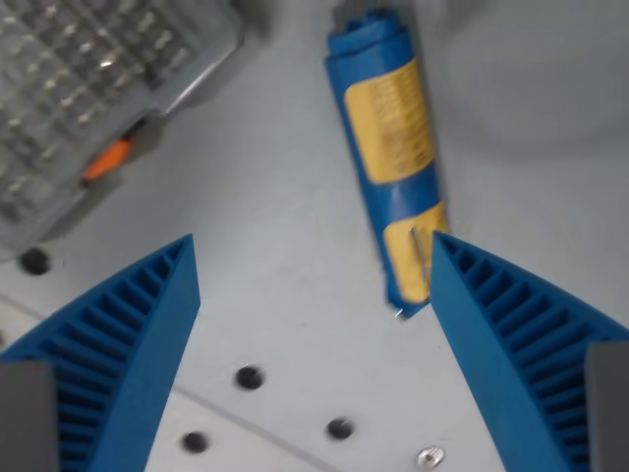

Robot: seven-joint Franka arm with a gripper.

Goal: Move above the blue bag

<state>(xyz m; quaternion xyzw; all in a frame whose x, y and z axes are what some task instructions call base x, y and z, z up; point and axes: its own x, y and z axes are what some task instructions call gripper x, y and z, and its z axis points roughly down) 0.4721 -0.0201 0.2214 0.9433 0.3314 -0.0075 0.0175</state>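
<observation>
The blue bag [391, 157] is a long rolled blue pack with yellow labels. It lies on the grey table, running from the top centre down toward the wrist view's right. My gripper [313, 258] is open and empty, with its two blue ribbed fingers [128, 344] spread wide at the bottom of the view. The right finger's tip [462, 270] stands just beside the bag's lower end and overlaps it slightly. The bag sits mostly above and right of the gap between the fingers.
A clear plastic compartment box [88, 88] with an orange latch [108, 159] lies at the wrist view's upper left. The table [285, 226] has several dark screw holes [250, 377] near the bottom.
</observation>
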